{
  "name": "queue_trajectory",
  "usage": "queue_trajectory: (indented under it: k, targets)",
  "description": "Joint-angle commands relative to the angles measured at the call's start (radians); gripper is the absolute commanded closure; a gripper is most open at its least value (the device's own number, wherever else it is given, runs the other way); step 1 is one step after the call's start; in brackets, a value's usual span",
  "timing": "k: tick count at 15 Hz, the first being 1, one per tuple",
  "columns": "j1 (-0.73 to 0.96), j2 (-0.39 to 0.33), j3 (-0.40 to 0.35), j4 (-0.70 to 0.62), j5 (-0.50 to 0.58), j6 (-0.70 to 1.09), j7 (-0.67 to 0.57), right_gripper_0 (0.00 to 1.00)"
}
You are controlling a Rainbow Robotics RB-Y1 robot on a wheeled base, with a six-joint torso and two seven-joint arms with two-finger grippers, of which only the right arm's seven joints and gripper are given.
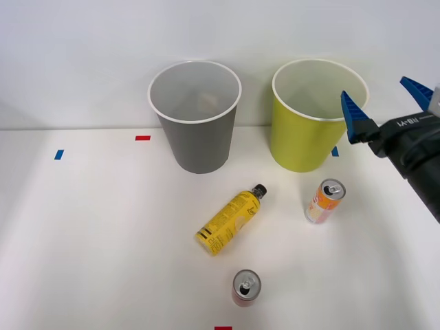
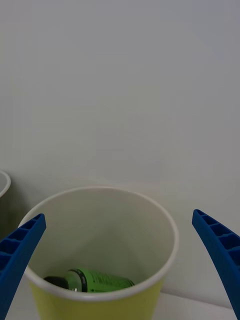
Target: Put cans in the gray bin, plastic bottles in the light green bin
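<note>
The gray bin and lime bin both have white rims and pale insides. The bottle is yellow with black print and a black cap; another, bright green, lies in the lime bin. One can is orange-and-white, one red. The gripper has blue ribbed fingers. The counter is white with red and blue marks.

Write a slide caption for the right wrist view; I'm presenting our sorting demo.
Open right gripper near the light green bin, a green bottle lying inside.
</note>
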Motion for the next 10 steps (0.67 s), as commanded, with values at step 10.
queue_trajectory:
  k: [10]
  targets:
    - [0.681,-0.001,0.173,-0.173,-0.001,-0.341,0.004,0.0]
